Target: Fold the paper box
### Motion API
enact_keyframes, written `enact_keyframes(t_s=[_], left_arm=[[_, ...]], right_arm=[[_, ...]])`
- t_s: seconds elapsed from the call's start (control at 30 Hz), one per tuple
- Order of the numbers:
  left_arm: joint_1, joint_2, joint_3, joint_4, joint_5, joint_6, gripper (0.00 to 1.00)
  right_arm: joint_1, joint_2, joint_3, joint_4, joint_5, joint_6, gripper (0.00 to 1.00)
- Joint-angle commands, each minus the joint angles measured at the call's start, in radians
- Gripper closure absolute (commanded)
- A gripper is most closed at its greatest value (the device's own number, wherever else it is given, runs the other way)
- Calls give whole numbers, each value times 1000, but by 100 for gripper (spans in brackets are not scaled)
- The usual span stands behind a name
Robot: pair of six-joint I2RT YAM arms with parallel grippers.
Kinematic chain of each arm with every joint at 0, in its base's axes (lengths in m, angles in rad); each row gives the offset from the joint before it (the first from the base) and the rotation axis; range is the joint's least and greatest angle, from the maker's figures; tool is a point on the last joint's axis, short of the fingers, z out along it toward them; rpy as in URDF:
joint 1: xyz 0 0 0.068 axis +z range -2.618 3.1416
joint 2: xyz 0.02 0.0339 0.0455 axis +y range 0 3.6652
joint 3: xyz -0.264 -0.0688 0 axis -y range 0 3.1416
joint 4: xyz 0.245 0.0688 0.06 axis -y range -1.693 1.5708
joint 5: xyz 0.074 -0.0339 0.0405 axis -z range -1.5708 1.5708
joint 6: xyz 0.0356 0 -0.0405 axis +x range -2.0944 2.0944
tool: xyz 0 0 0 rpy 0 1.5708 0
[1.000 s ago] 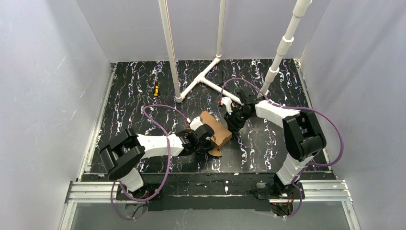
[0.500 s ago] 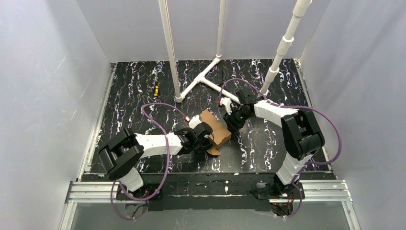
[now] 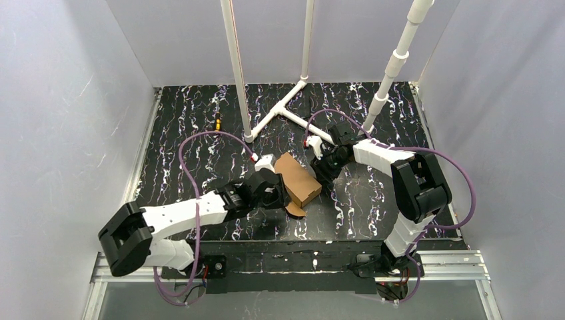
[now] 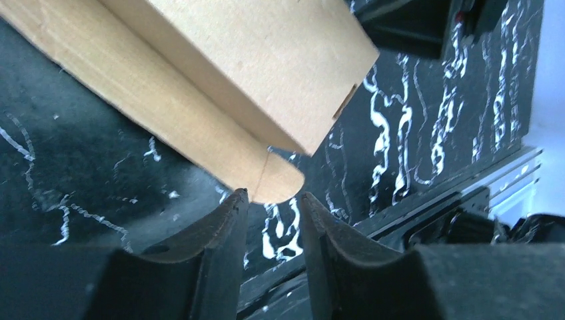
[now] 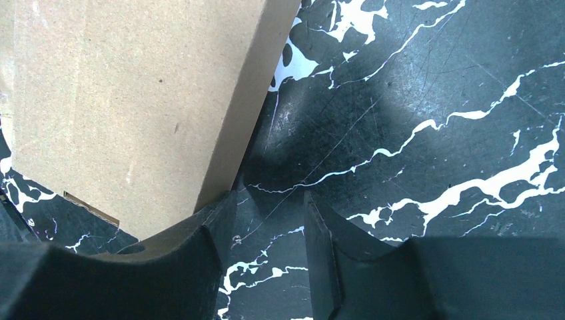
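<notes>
Top external view has the paper box [image 3: 300, 180], folded up with its inside hidden, lying on the worktop [image 3: 373, 200] between the left tool [image 4: 273, 197] and right tool [image 5: 270, 200], both released beside it.

Even, diffuse light from above fills the sharp top view. In the left wrist view the paper box [image 4: 200, 67] blurs up close; in the right wrist view it shadows the marbled tabletop [image 5: 433, 100].

White plastic pipe frame [image 3: 276, 111] blocks far centre, brown cardboard box [image 3: 300, 179] mid-table; black marbled tabletop [image 3: 180, 147] free either side (orange-black object [image 3: 217, 123] far-left).
</notes>
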Motion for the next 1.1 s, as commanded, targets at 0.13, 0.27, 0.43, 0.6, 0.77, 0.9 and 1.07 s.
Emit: enact_keyframes(t_s=[0.13, 0.27, 0.43, 0.6, 0.77, 0.9, 1.07], left_arm=[[8, -196, -136, 5, 51, 286, 52], [19, -272, -182, 20, 55, 304, 49], [44, -337, -263, 79, 58, 242, 45], [111, -385, -323, 132, 96, 134, 39], [207, -401, -345, 146, 130, 56, 40], [274, -394, -369, 210, 139, 1, 41], [356, -300, -389, 300, 169, -93, 44]], right_arm=[[-16, -17, 43, -7, -10, -3, 48], [-28, -21, 44, -12, -6, -11, 48], [-44, -28, 54, -36, 9, -44, 46], [-68, -56, 58, -54, 3, -73, 43], [-86, -86, 60, -82, -43, -115, 42], [-89, -102, 61, -116, -91, -161, 41], [-90, -110, 63, -136, -121, -191, 41]])
